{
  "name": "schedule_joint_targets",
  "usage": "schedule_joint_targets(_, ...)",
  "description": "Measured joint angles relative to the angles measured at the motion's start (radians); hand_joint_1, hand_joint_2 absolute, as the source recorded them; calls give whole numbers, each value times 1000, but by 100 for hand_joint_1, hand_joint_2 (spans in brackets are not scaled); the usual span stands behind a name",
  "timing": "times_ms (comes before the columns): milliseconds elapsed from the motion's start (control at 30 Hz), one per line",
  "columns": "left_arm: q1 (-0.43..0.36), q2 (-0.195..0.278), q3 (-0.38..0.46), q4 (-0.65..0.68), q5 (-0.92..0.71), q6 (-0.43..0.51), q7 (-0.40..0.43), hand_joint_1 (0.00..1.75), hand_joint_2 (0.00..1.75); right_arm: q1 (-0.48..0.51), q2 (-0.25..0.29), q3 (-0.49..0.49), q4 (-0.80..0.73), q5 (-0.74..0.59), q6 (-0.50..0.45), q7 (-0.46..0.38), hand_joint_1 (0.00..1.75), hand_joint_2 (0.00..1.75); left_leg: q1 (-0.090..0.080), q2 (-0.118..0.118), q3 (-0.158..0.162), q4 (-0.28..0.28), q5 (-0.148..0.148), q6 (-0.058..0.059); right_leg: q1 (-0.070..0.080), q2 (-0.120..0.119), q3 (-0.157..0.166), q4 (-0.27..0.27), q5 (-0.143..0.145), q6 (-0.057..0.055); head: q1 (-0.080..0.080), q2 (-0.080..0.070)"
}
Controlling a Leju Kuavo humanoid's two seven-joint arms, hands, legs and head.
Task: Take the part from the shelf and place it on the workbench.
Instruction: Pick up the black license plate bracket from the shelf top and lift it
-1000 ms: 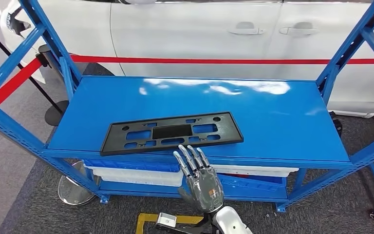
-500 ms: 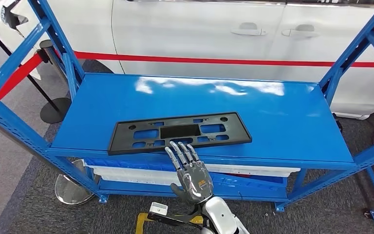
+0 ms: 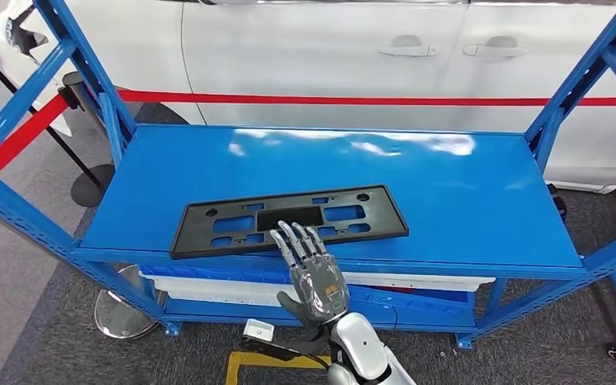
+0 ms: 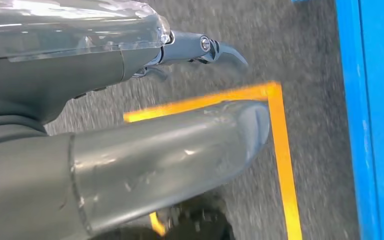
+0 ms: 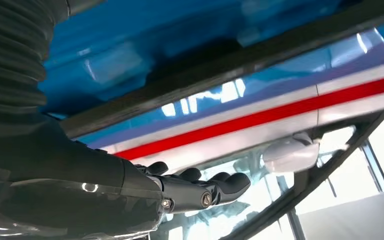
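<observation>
Right hand point(image 3: 314, 277) has crept fwd, fingers spread flat over part's point(image 3: 289, 219) near edge, centre frame on shelf point(image 3: 465, 192). Looks light, stiff, thin plastic; grab near long edge. Left hand point(image 4: 130, 155) holds nothing.

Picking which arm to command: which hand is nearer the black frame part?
Right. The right hand reaches over the black frame part's front edge; the left hand hangs low above the floor.

Glossy blue painted metal on the shelf point(image 3: 449, 192), mirroring pale highlights; matt black plastic, smooth, on the number-plate holder point(image 3: 289, 218). Smooth grey plastic with scuffs on the left hand point(image 4: 170, 150); shiny grey shell and bare metal on the right hand point(image 3: 314, 277). Rough dark carpet point(image 3: 64, 337), glossy white paint on the car point(image 3: 305, 48).
</observation>
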Motion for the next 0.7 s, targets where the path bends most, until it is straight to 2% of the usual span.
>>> schedule_joint_targets(100,1,0,0,0,0,-1,0,0,0,-6,4,0,-4,-2,7,0,0,175,6,0,-91,184,-84,-13,-3,-2,6,-4,-2,-5,-6,0)
schedule_joint_targets(133,2,0,0,0,0,-1,0,0,0,-6,4,0,-4,-3,10,0,0,175,8,0,-113,223,-90,-18,-3,-2,6,-3,-4,-5,-6,0)
schedule_joint_targets(167,3,0,0,0,-1,-1,0,0,0,-6,4,0,-4,-3,13,0,0,175,11,1,-117,224,-76,-21,-4,-2,8,-1,-6,-4,-6,0)
schedule_joint_targets(200,3,0,0,0,-1,-1,0,0,0,-7,4,0,-4,-4,15,0,0,175,14,1,-101,185,-43,-24,-5,-1,10,2,-9,-1,-6,0)
schedule_joint_targets(233,3,0,0,0,-1,-1,0,0,0,-9,5,0,-4,-4,17,0,0,175,18,2,-71,117,-2,-27,-7,0,12,6,-13,3,-6,0)
schedule_joint_targets(267,2,-1,0,0,-1,-1,0,0,0,-12,5,0,-4,-5,19,1,0,175,19,3,-40,51,25,-28,-7,0,13,11,-19,8,-7,0)
schedule_joint_targets(300,1,-1,1,0,-1,-1,0,0,0,-15,5,0,-5,-6,20,1,0,175,19,2,-17,2,41,-25,-6,1,12,17,-23,14,-7,0)
schedule_joint_targets(333,1,-1,1,0,-1,-1,0,0,0,-18,6,0,-5,-6,22,1,0,175,18,1,-4,-25,46,-19,-4,2,11,22,-26,19,-7,0)
schedule_joint_targets(433,3,-2,1,0,-2,-2,1,0,0,-24,7,0,-6,-7,27,2,0,175,14,-1,-4,-34,44,3,-3,2,7,26,-30,33,-5,0)
schedule_joint_targets(500,2,-3,1,0,-4,-2,1,0,0,-30,7,0,-6,-7,33,5,0,175,16,-1,-2,-37,46,16,-5,2,-8,61,-55,42,-3,0)
schedule_joint_targets(533,1,-4,1,0,-7,-2,1,0,0,-33,7,0,-6,-4,38,8,0,175,17,-1,-1,-38,46,21,-6,2,-30,107,-80,45,-1,0)
schedule_joint_targets(600,1,-3,1,0,-15,-3,-1,0,0,-37,6,0,-5,2,49,15,0,175,15,0,-1,-38,44,28,-7,2,-96,232,-135,49,3,0)
schedule_joint_targets(633,3,-2,1,0,-20,-5,-2,0,0,-37,5,0,-4,7,54,18,0,175,13,0,-1,-38,43,29,-7,2,-125,281,-147,50,3,0)
schedule_joint_targets(667,4,0,1,0,-25,-7,-5,0,0,-37,4,0,-4,10,58,21,0,175,12,0,0,-38,42,30,-7,2,-138,298,-140,48,3,0)
schedule_joint_targets(700,6,1,1,0,-29,-9,-8,0,0,-38,2,0,-3,15,63,25,0,175,11,-1,2,-38,40,30,-6,2,-135,282,-118,45,3,0)
